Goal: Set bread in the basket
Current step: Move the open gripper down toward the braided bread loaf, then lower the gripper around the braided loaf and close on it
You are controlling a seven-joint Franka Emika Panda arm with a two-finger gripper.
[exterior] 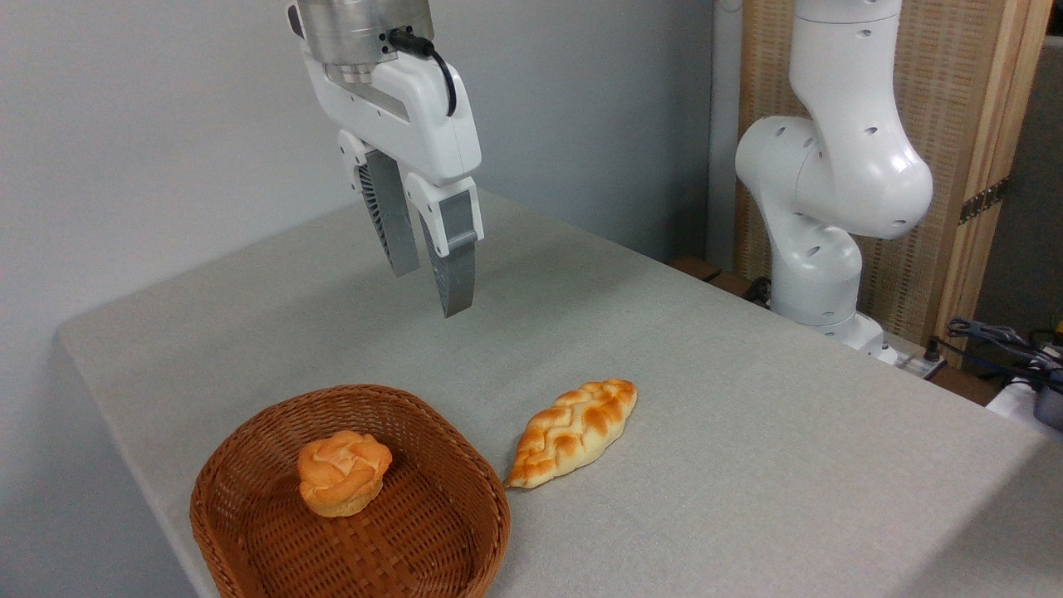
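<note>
While the basket (249, 465) sits at the desk's (747, 432) 7 o'clock corner with a round bun (343, 471) inside, the gripper (432, 286) hangs high above, at about 12 o'clock from it, jaws fully spread and holding nothing. At the basket's 3 o'clock the bread (573, 432) lies on the desk, its lower tip just beside the rim.

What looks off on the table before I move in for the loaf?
Nothing is spilled or damaged. The braided loaf lies flat on the cloth just right of the basket, its lower tip close to the rim. A small round bun already sits inside the basket. The tool hangs empty above the table.
</note>
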